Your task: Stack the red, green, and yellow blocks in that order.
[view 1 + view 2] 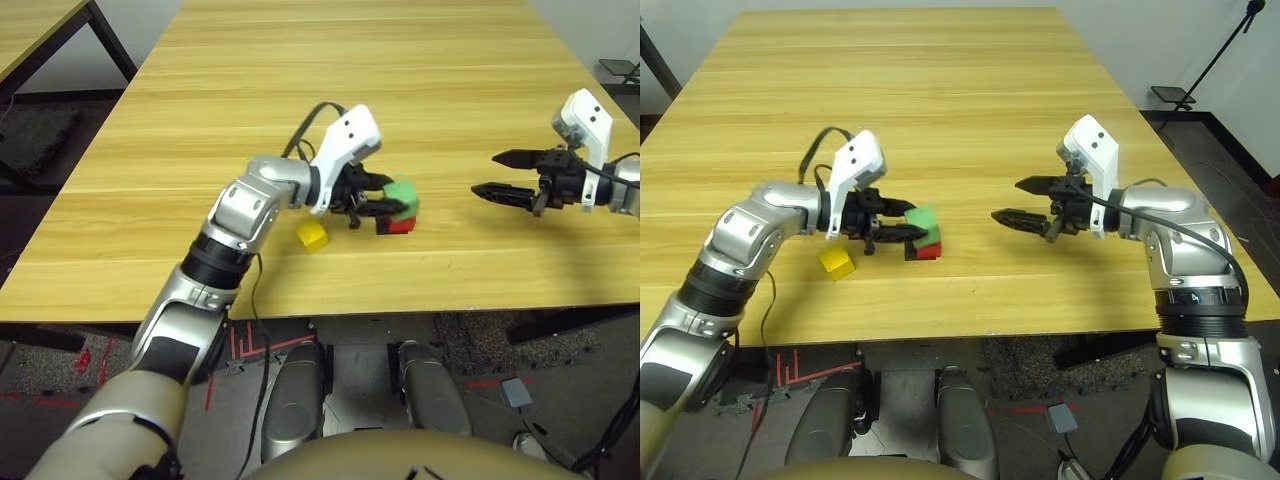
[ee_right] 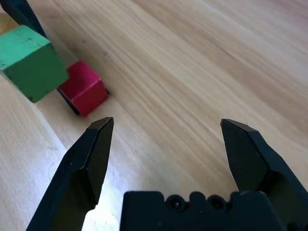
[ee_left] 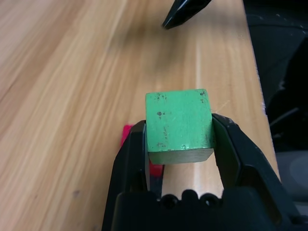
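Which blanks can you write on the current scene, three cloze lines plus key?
The left gripper holds the ____ block.
The red block sits on a flat patch coloured ____.
The right gripper is empty and its two fingers stand ____.
Missing words: green; black; open

Head eyes face down, sharing table; wrist cameras look closely along jaws.
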Motion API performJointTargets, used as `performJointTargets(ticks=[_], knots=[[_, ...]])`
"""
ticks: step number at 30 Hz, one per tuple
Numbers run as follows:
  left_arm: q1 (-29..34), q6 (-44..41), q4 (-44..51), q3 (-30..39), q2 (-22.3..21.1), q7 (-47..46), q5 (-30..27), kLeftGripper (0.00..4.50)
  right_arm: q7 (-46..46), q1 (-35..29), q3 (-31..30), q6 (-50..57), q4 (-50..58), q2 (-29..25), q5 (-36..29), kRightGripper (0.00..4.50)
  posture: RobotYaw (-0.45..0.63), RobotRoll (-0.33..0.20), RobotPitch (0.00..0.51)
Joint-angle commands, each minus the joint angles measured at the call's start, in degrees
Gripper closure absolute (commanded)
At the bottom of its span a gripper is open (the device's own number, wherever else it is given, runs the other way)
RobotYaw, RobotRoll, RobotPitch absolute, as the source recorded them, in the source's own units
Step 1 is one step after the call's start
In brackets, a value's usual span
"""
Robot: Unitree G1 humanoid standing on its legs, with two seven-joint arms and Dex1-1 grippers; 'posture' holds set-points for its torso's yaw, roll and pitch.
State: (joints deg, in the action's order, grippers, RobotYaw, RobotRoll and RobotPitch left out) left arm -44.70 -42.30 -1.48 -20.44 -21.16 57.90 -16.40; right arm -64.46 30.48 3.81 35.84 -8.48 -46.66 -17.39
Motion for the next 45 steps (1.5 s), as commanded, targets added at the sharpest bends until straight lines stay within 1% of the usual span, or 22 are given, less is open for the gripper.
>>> performJointTargets(ticks=[1,8,19,28,41,43,44,45], knots=[[-2.5,3.1,-4.1,-1.8,1.0,0.5,2.1,2.49,1.2,-1.4,1.8,1.5,2.6,-0.8,-1.9,0.00,0.05,-0.064,0.095],[-5.1,6.9,-9.7,-1.5,2.1,1.3,3.7,2.49,3.2,-3.5,2.9,3.7,5.7,-1.0,-3.6,0.00,0.03,-0.058,0.102],[-3.5,9.8,-11.8,-1.6,1.9,2.6,5.6,2.49,4.7,-4.2,3.0,5.0,7.1,-1.8,-5.3,0.00,0.03,-0.062,0.122],[-3.4,12.4,-14.8,-1.5,2.4,3.0,7.2,2.49,5.4,-3.9,2.9,5.8,7.6,-1.9,-6.4,0.00,0.02,-0.064,0.123],[-1.9,11.2,-13.0,-1.7,2.5,3.4,7.5,2.49,6.3,-3.3,2.5,5.5,6.4,-1.8,-6.7,0.00,0.03,-0.058,0.118],[-1.8,11.6,-13.1,-1.7,2.7,3.2,7.7,1.78,6.2,-3.1,2.3,5.2,6.1,-1.6,-6.6,0.00,0.04,-0.058,0.114],[-1.6,11.9,-13.0,-1.4,2.9,2.8,7.6,1.56,6.2,-3.0,2.1,5.2,6.0,-1.5,-6.5,0.00,0.04,-0.058,0.114],[-1.4,11.4,-12.1,-1.1,2.9,2.5,7.4,1.17,6.2,-3.0,2.0,5.1,5.9,-1.4,-6.5,0.00,0.05,-0.058,0.107]])
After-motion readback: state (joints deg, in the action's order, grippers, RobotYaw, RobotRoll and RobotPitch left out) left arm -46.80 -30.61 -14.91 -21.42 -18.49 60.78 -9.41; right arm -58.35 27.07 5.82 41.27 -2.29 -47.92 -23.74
